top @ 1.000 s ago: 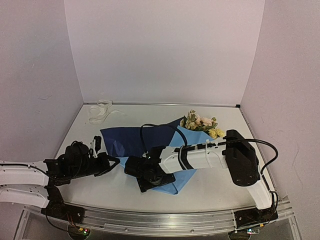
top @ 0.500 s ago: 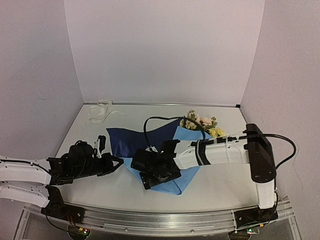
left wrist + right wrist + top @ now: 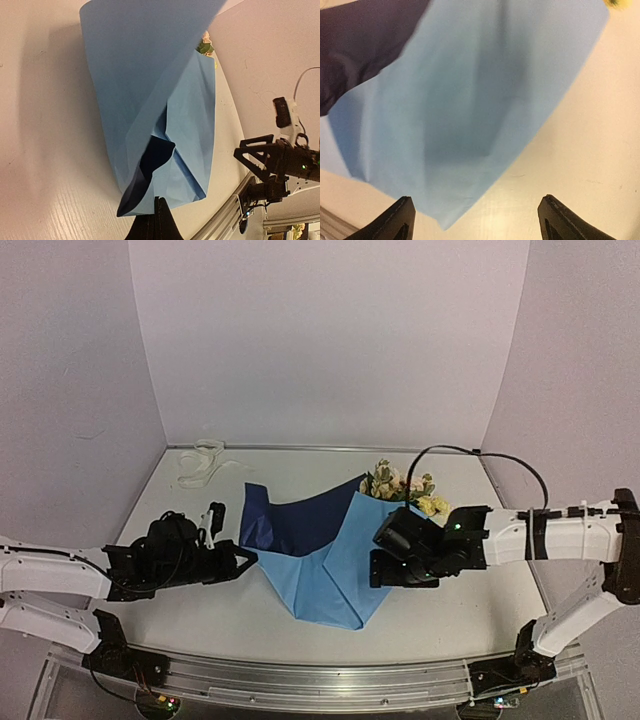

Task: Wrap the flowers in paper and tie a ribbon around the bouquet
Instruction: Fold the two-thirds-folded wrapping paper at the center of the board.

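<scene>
The wrap could spring open from here. The right fingers (image 3: 400,220) are spread wide above the top flap and hold nothing, so only a crease keeps that flap down. The left fingers (image 3: 157,220) are closed tight and seem to pinch the near left edge of the paper (image 3: 330,570). A hard tug there could tear the thin sheet or drag the whole bundle across the counter (image 3: 230,615), sliding the stems out. Nothing ties the wrap yet: the ribbon (image 3: 200,462) lies well apart, at the counter's far left corner.

The paper is thin and creased, pale blue outside and dark blue inside. It is folded into a rough cone at mid-counter, with its dark left flap standing up. The flowers (image 3: 400,483), small cream, pink and yellow blooms with green leaves, poke out of its far right end. The ribbon is a narrow, limp, off-white heap.
</scene>
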Controlling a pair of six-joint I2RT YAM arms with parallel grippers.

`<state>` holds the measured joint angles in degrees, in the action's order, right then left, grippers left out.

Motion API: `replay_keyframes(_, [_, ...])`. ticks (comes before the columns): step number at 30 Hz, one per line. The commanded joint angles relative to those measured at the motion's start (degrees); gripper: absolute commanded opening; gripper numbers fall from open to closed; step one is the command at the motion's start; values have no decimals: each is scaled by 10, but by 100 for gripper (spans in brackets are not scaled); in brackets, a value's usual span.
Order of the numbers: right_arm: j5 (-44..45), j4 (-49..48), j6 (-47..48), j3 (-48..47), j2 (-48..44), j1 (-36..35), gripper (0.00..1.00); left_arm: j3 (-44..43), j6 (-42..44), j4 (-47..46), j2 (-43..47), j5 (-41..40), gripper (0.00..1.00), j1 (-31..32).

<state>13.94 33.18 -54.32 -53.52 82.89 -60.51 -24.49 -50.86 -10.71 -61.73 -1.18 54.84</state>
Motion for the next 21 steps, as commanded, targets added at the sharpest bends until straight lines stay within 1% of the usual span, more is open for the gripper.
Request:
replay_keyframes(1, [-82, -183, -34, 105, -44, 71, 89, -37, 29, -32, -21, 10, 0, 6])
replay_keyframes(3, [-112, -235, -38, 133, -40, 98, 91, -44, 31, -39, -34, 20, 0, 8])
replay_keyframes(5, [-133, -276, -48, 148, -25, 123, 89, -55, 32, -42, -45, 23, 0, 12])
replay_keyframes(9, [-150, -324, -60, 170, 7, 155, 80, -75, 39, -51, -65, 17, 0, 27])
replay_keyframes(12, [-162, -364, -59, 171, 40, 176, 76, -87, 44, -54, -77, -5, 0, 37])
replay_keyframes(17, [-182, -369, -32, 117, 102, 181, 68, -108, 56, -67, -109, -12, 0, 53])
replay_keyframes(20, [-185, -333, -3, 68, 132, 181, 67, -129, 65, -77, -142, -14, 0, 68])
replay_keyframes(21, [-185, -307, 12, 51, 143, 181, 67, -137, 69, -80, -154, -15, 0, 73])
